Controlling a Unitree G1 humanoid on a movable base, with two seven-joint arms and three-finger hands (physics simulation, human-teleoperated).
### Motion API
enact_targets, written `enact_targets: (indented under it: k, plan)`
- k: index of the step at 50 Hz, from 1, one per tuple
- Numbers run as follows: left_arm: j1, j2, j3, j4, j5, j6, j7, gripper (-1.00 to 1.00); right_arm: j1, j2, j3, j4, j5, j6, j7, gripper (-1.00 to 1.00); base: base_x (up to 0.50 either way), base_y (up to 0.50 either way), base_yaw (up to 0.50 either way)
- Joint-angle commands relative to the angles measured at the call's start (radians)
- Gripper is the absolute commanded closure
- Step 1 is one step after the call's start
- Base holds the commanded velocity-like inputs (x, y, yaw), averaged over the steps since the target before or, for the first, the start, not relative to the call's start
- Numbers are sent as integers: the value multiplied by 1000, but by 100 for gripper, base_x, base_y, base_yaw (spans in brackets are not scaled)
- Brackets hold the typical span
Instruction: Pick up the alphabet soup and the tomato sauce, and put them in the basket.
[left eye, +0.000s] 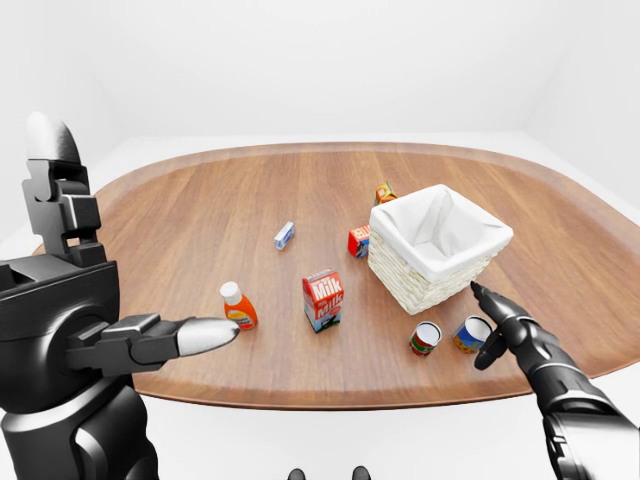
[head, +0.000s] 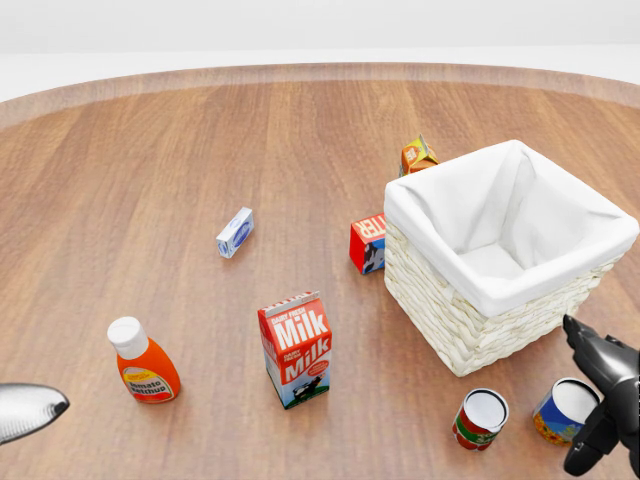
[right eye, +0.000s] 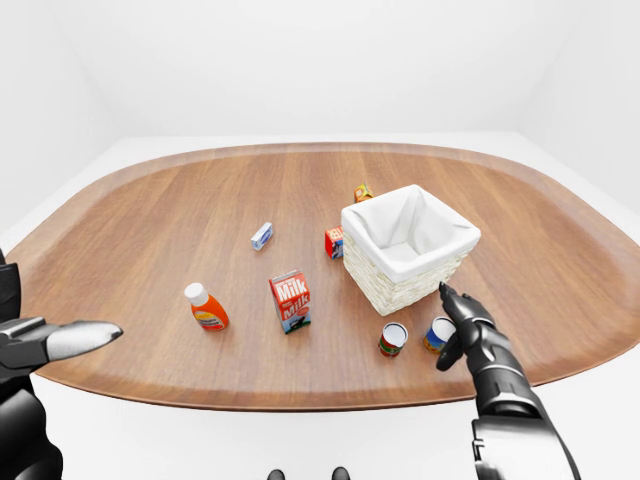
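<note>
Wooden table (head: 150, 160): basket (head: 505, 250) at right. Below it, tomato sauce (head: 481, 419) beside alphabet soup (head: 565, 410). Right hand (head: 605, 405) just beside soup, fingers (head: 580, 338) spread, empty; left hand (left eye: 165, 340) extended, empty.

In the head view, the black right hand (head: 600, 400) is cut off by the right and bottom edges and covers part of the blue-and-yellow can (head: 566, 410). The silver-tipped left hand (head: 28, 411) shows only one finger at the left edge. The small orange carton (head: 418, 155) is partly hidden behind the white-lined wicker basket (head: 470, 320); its label is too small to read.
</note>
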Motion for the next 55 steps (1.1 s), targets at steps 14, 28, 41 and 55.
enact_targets:
  k: [14, 28, 41, 55]
  plan:
    - [-5, 3, 5, 6, -5, 0, 4, -94, -43, 17, 41, 75, -72, 0, -35, -100, 0, 0, 0]
    - [-6, 6, 10, 9, -7, 0, 5, -93, -78, 32, 59, 121, -107, 0, -44, -100, 0, 0, 0]
    - [-2, 5, 8, 6, -7, 0, 4, -93, -80, 20, 62, 126, -128, 0, -41, -100, 0, 0, 0]
    - [-2, 5, 13, 8, -7, 0, 3, -94, -96, 21, 67, 150, -152, 0, -41, -100, 0, 0, 0]
